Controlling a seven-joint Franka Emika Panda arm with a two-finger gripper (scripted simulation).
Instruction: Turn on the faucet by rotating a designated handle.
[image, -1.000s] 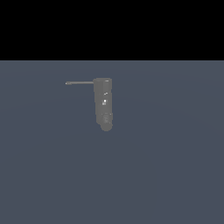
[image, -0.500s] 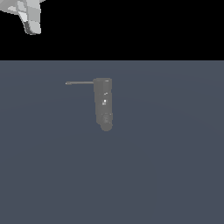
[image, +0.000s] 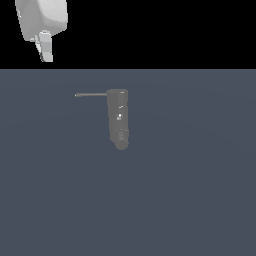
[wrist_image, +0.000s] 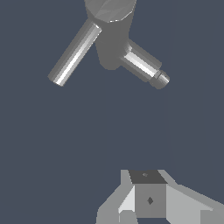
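The faucet (image: 118, 118) is a dark grey column with a rounded lower end, lying on the grey-blue floor. Its handle (image: 91, 94) is a thin grey rod that sticks out from the top of the body toward the exterior view's left. My white gripper (image: 46, 56) hangs high in the upper left of the exterior view, well apart from the handle; its fingers look pressed together and hold nothing. In the wrist view the faucet body (wrist_image: 111, 37) shows with the plain handle rod (wrist_image: 73, 53) and a stepped spout (wrist_image: 144, 65). The gripper (wrist_image: 148, 176) is far from both.
A flat grey-blue floor (image: 190, 190) stretches all around the faucet, with black background above it. Nothing else is in view.
The gripper was out of view a second ago. It has come in at the exterior view's top left, moving lower and to the right. The faucet and handle have not moved.
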